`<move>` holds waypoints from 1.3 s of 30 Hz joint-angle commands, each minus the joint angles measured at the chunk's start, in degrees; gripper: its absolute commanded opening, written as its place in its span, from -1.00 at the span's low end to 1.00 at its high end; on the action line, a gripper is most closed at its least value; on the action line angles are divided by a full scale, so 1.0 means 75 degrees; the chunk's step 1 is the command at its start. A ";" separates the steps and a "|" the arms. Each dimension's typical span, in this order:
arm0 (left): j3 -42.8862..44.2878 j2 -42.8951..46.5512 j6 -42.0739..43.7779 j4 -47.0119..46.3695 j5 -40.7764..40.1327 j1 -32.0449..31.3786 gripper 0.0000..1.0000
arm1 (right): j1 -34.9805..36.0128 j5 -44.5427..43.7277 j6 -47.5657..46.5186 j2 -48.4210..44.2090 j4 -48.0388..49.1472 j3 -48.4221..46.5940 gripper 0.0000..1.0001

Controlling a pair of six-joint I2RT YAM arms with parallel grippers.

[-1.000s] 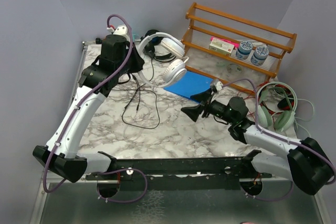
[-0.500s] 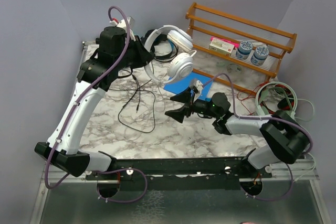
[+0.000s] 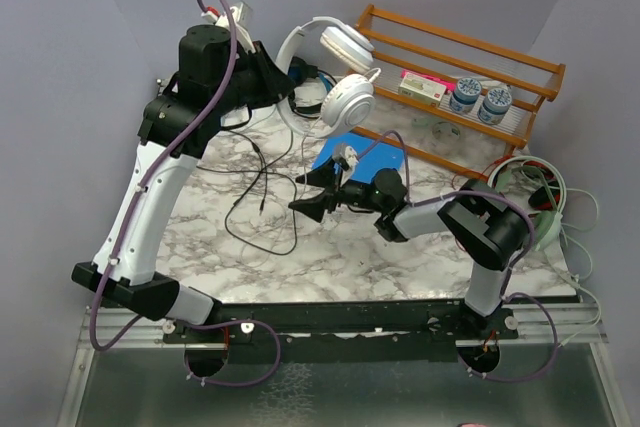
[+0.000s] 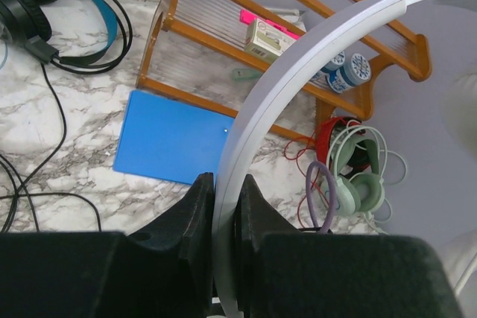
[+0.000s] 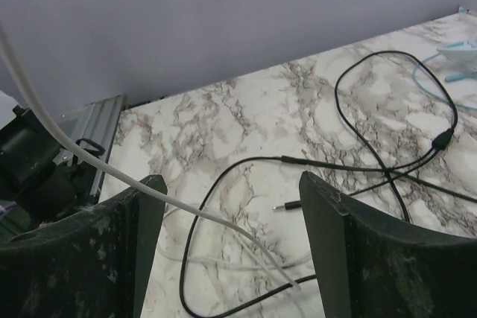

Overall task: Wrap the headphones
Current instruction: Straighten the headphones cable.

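My left gripper (image 3: pixel 278 82) is shut on the headband of the white headphones (image 3: pixel 347 99) and holds them in the air above the table's back; the band (image 4: pixel 298 72) runs out between the shut jaws. Their thin white cable (image 5: pixel 186 210) hangs down and crosses between my right gripper's fingers. My right gripper (image 3: pixel 303 193) is open, low over the table's middle, facing left over the black cable (image 3: pixel 265 197) and its plug (image 5: pixel 287 205). The black headphones with blue accents (image 3: pixel 305 82) lie at the back. The teal headset (image 3: pixel 527 169) lies at the right edge.
A wooden rack (image 3: pixel 450 57) with two small jars and a pink-and-white box stands at the back right. A blue flat pad (image 3: pixel 330 157) lies in front of it. Red and white wires lie tangled beside the teal headset (image 4: pixel 358 176).
My left arm has lifted the white headphones higher and further back. My right arm has stretched leftward across the table, bringing its open gripper over the cables.
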State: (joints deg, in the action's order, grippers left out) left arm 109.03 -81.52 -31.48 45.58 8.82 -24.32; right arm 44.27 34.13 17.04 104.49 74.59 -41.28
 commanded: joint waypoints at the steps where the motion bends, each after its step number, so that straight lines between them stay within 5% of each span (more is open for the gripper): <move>1: 0.0680 -0.0265 -0.0373 -0.0074 0.0309 0.0176 -1.00 | 0.0212 0.0293 -0.0079 0.0382 0.0518 -0.0557 0.57; 4: 0.1106 -0.0458 -0.0432 -0.0052 0.0461 0.0350 -1.00 | 0.0320 0.0243 -0.0314 0.0612 0.0266 -0.0798 0.35; 8: 0.1556 -0.0699 -0.0399 -0.0008 0.0525 0.0684 -1.00 | 0.0327 0.0241 -0.0084 0.0575 0.0433 -0.0882 -0.53; 11: 0.1680 -0.0843 -0.0395 0.0009 0.0579 0.1261 -1.00 | 0.0325 0.0225 -0.0009 -0.0068 0.0071 -0.0631 -0.96; 16: 0.1375 -0.1133 -0.0390 -0.0057 0.0915 0.2426 -1.00 | 0.0314 -0.0542 -0.0531 -0.2362 -0.1734 0.0209 -0.99; 23: 0.0527 -0.1055 -0.0542 -0.0707 0.1007 0.3031 -1.00 | 0.0311 -0.4609 -0.2156 -0.5592 -0.6879 -0.1054 -0.98; 29: 0.0177 -0.0923 -0.1142 -0.1454 0.1553 0.3020 -1.00 | 0.0313 -0.5448 -0.2978 -0.5535 -1.0270 -0.4064 -0.99; 32: 0.0050 -0.0872 -0.1294 -0.1567 0.1613 0.3019 -1.00 | 0.0309 -0.5357 -0.3056 -0.5498 -1.0945 -0.4784 -0.99; 39: -0.0695 -0.0542 -0.1437 -0.1918 0.1629 0.3019 -1.00 | 0.0308 -0.4702 -0.2338 -0.5348 -1.1068 -0.3354 -0.87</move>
State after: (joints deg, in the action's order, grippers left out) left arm 105.97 -88.60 -39.62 35.97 18.68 -1.58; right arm 46.44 -3.29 -3.14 62.19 -0.32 -73.73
